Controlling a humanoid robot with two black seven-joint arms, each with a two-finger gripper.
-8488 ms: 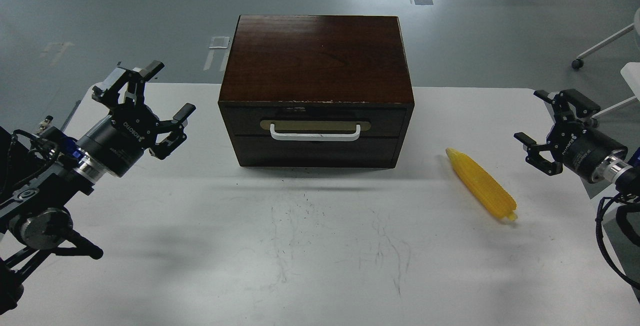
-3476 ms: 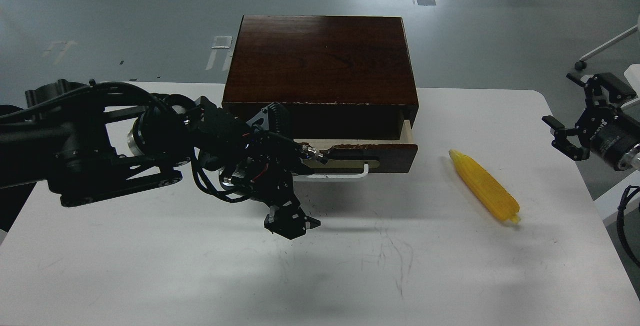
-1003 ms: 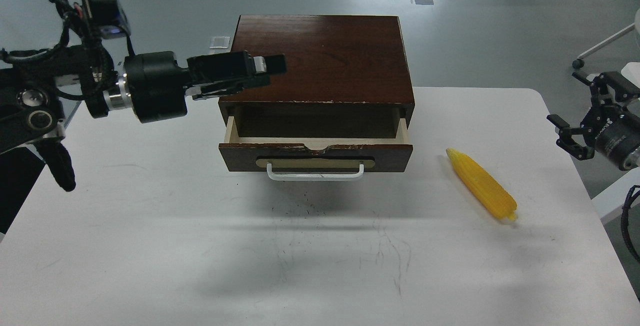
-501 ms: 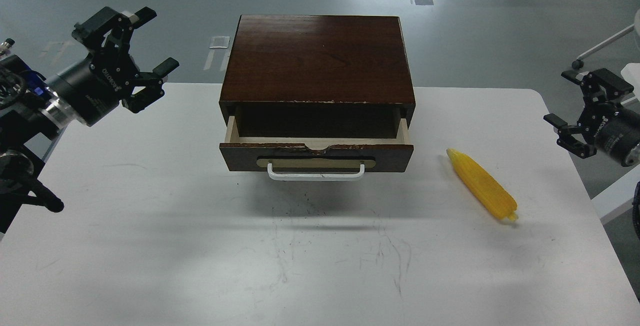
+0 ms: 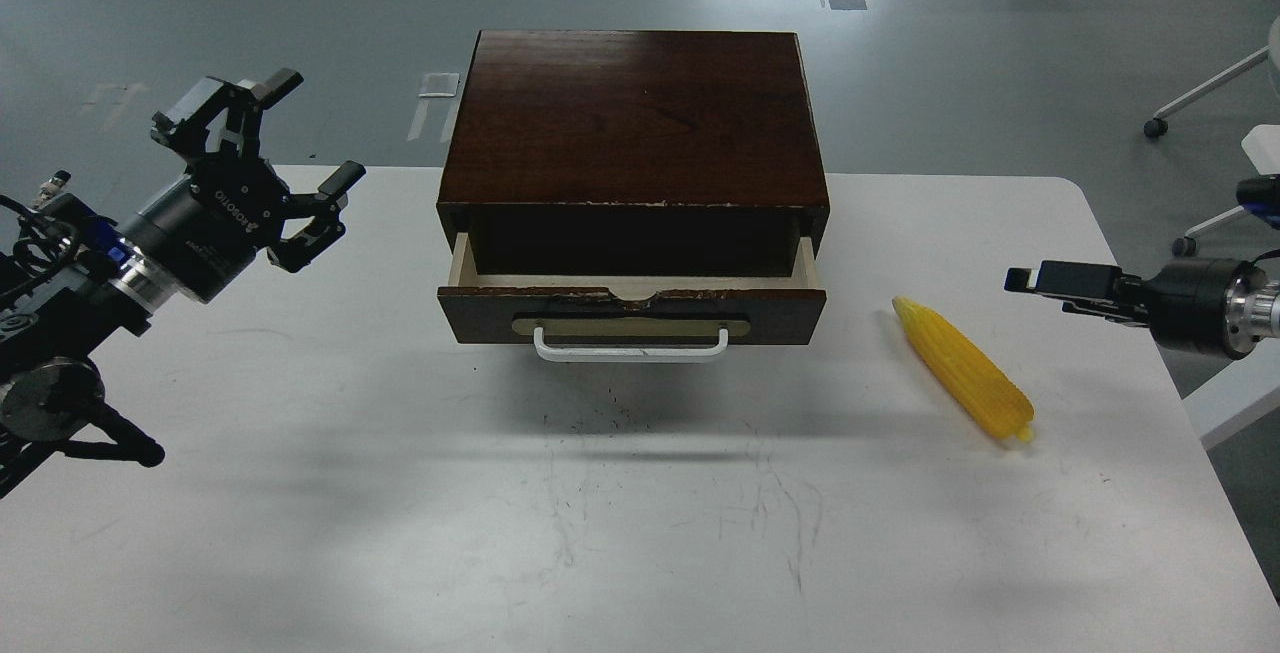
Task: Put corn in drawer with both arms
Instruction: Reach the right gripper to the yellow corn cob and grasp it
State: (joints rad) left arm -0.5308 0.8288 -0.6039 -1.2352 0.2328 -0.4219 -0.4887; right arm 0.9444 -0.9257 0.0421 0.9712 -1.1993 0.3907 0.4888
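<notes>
- The left gripper (image 5: 272,148) is seen at the left edge of the white table (image 5: 300,493), raised and pointing up and away; its fingers (image 5: 340,178) are spread wide apart and nothing is held between them.
- It is kept well apart from the dark brown wooden box (image 5: 635,118), which is set at the far middle of the table.
- The drawer (image 5: 632,311) is seen pulled partway out of the box, with pale wood shown along its side walls and front rim; its inside is lost in shadow.
- A white loop handle (image 5: 630,345) on a brass-coloured plate is carried on the drawer front.
- The corn (image 5: 963,369) is found lying flat on the table to the right of the drawer, outside it and apart from it, its tapered tip turned toward the box and its blunt end toward the near right.
- The right gripper (image 5: 1040,280) is seen side-on over the right edge of the table, pointing left, apart from the corn; whether its fingers are apart or together cannot be told from this angle.
</notes>
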